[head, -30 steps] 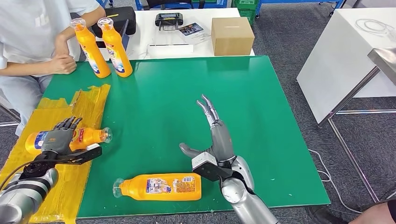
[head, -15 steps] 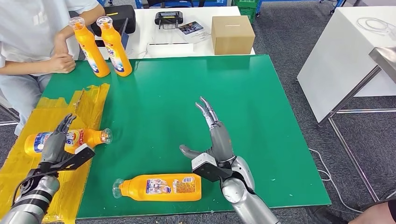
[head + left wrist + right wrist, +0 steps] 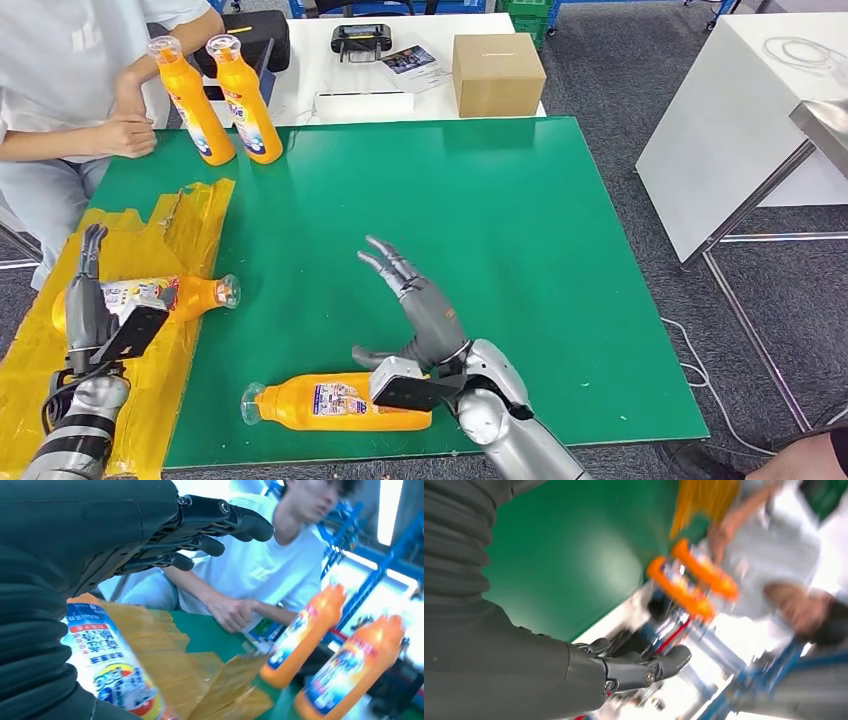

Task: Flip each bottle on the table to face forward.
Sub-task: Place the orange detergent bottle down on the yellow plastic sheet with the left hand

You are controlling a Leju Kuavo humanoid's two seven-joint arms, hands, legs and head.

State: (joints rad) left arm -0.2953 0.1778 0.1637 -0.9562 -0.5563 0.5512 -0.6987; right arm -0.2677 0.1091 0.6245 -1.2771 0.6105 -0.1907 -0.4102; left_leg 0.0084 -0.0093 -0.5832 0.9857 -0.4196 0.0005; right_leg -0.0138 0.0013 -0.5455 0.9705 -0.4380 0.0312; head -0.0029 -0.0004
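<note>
Near the front edge of the green table point(image 3: 560, 250), an orange bottle point(image 3: 340, 400) lies on its side, cap pointing to the robot's left and label facing up. The right hand point(image 3: 415, 310) hangs well above its base end, fingers stretched out and spread, holding nothing. On the crumpled yellow sheet point(image 3: 190, 225) at the table's left side lies a second orange bottle point(image 3: 190, 295), cap toward the table's middle. The left hand point(image 3: 88, 300) stands over its base end with fingers straight and pointing away from the robot, gripping nothing; in the left wrist view the dark fingers point(image 3: 220, 517) extend freely above the bottle's blue-and-white label. At the far left corner two more orange bottles stand upright, touching or nearly so, one point(image 3: 190, 100) closer to the person and the other point(image 3: 245, 100) beside it. A person in a white shirt point(image 3: 70, 60) sits by that corner with a fist resting on the table edge. Behind the green table, a white table carries a cardboard box point(image 3: 497, 75), a black handheld device point(image 3: 362, 42) and a black pouch point(image 3: 255, 40).
</note>
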